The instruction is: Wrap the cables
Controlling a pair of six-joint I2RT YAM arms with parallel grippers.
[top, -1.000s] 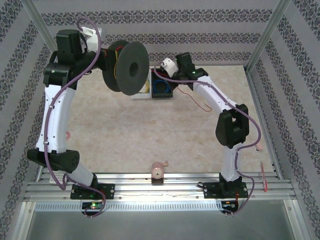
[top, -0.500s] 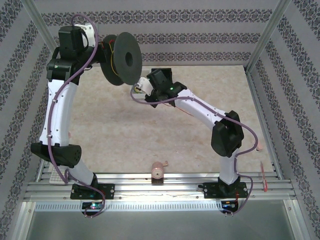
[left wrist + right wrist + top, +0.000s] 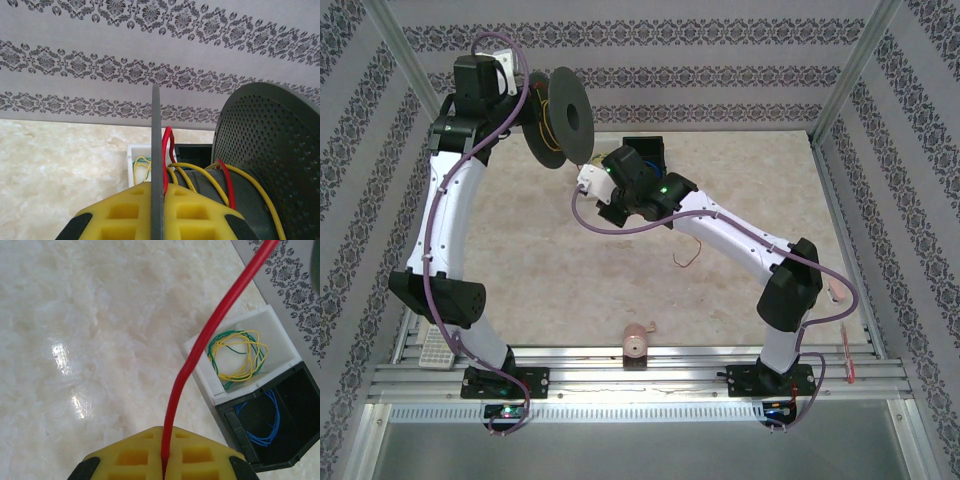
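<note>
Two grips are set: left gripper (image 3: 157, 202) clamps the spool (image 3: 265, 150); right gripper (image 3: 163, 452) pinches the red cable (image 3: 210, 335) beside it. Judged step: winding. The next turn needs tension.

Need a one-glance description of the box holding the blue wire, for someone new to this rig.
Near the table's far edge, below the patterned back wall, two small open boxes sit side by side. It is the black box, with a thin blue wire coil inside; its neighbour is the white box holding a yellow-green coil.
</note>
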